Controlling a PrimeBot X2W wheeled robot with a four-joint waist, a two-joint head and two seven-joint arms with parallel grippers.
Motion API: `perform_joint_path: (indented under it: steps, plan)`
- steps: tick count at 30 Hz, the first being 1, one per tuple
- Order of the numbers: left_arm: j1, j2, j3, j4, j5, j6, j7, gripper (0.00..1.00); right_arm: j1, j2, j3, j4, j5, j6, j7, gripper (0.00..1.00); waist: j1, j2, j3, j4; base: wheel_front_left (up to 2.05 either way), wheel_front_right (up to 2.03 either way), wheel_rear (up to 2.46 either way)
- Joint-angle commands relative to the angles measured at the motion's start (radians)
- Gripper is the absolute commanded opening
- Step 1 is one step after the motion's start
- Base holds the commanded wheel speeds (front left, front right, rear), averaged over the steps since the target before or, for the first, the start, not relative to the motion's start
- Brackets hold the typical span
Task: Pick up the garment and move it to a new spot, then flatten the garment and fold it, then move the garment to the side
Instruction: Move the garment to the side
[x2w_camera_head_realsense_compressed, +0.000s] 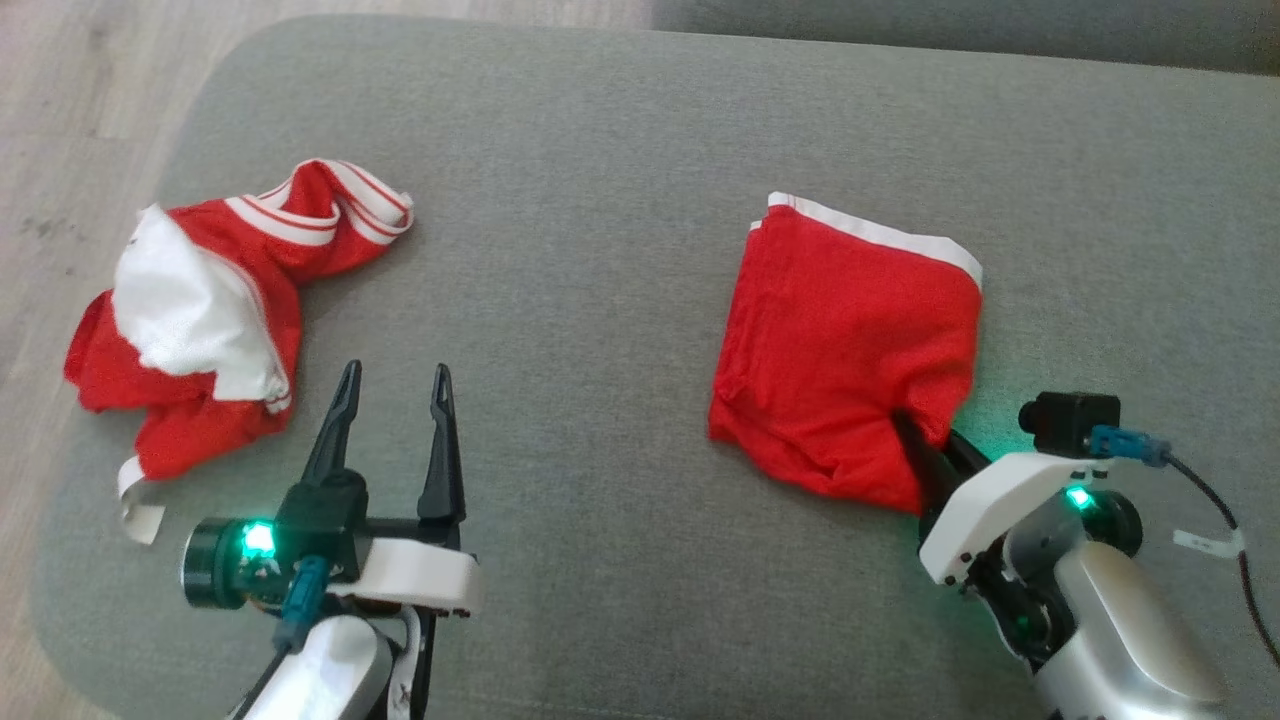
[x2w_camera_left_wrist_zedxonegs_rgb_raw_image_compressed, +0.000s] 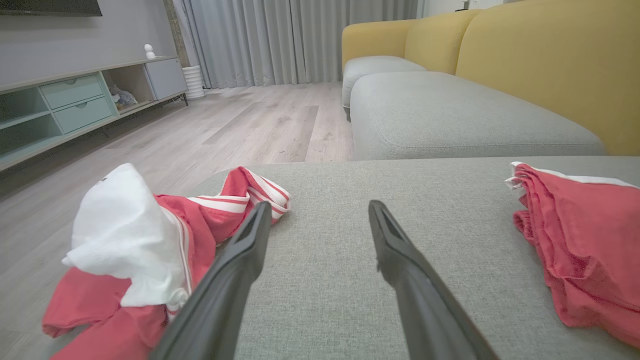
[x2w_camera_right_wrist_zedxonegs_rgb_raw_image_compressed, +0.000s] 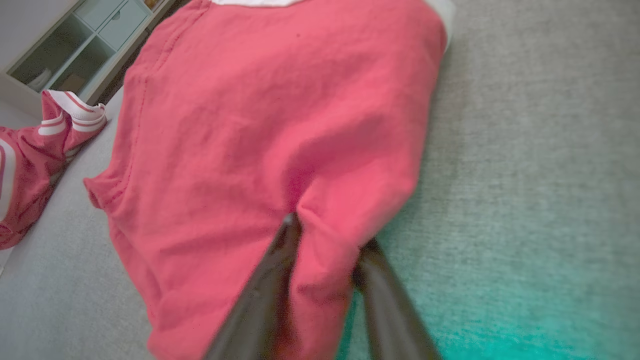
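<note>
Folded garment: Your red cloth garment (x2w_camera_head_realsense_compressed: 845, 340), folded to a rough square with a white band along its far edge, lies on the right half of the broad grey fabric cushion (x2w_camera_head_realsense_compressed: 600, 300), as the head camera shows it.
Right pincer: Your right gripper (x2w_camera_right_wrist_zedxonegs_rgb_raw_image_compressed: 330, 235) reaches into the garment's near right corner. One dark finger lies on top of the cloth and the other is tucked beneath it, with a ridge of red fabric between them. Whether they press that ridge tight, you cannot tell from these pictures.
Left pincer: Your left gripper (x2w_camera_head_realsense_compressed: 395, 375) is spread wide with nothing between its fingers, over the cushion left of centre, fingers pointing away from the robot.
Second garment: A crumpled red garment with white panels and stripes (x2w_camera_head_realsense_compressed: 200, 310) sits at the cushion's left edge, just beside the left gripper and well apart from the folded one.
Surroundings: From the left wrist, you see a yellow-backed sofa with grey seats (x2w_camera_left_wrist_zedxonegs_rgb_raw_image_compressed: 525, 65), a pale wood floor (x2w_camera_left_wrist_zedxonegs_rgb_raw_image_compressed: 250, 120) and a low cabinet with pale green drawers (x2w_camera_left_wrist_zedxonegs_rgb_raw_image_compressed: 75, 95) beyond the cushion.
</note>
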Motion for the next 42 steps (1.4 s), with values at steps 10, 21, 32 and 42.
perform_joint_path:
  steps: [10,21,32,42]
  plan:
    - [-0.057,0.013,0.049,-0.02,-0.002,0.002,-0.028,1.0,-0.029,-0.163,0.091,-0.065,-0.059,-0.001,-0.039,0.0,-0.0002,0.0,0.027,-0.148,0.0,0.0,0.0]
    - [-0.139,-0.004,0.021,-0.012,0.023,-0.018,-0.022,1.0,-0.154,-0.427,0.101,0.036,-0.052,-0.001,-0.028,0.0,-0.0002,0.0,0.108,-0.26,0.0,0.0,0.0]
    - [-0.239,-0.054,-0.011,0.015,0.053,-0.04,-0.033,1.0,-0.287,-0.653,-0.078,0.339,-0.047,-0.001,-0.102,0.0,-0.0002,0.0,0.218,-0.218,0.0,0.0,0.0]
    - [-0.25,-0.071,0.003,0.053,0.042,-0.045,-0.055,1.0,-0.377,-0.62,-0.188,0.534,-0.127,-0.001,-0.31,1.0,-0.0002,0.0,0.22,-0.217,0.0,0.0,0.0]
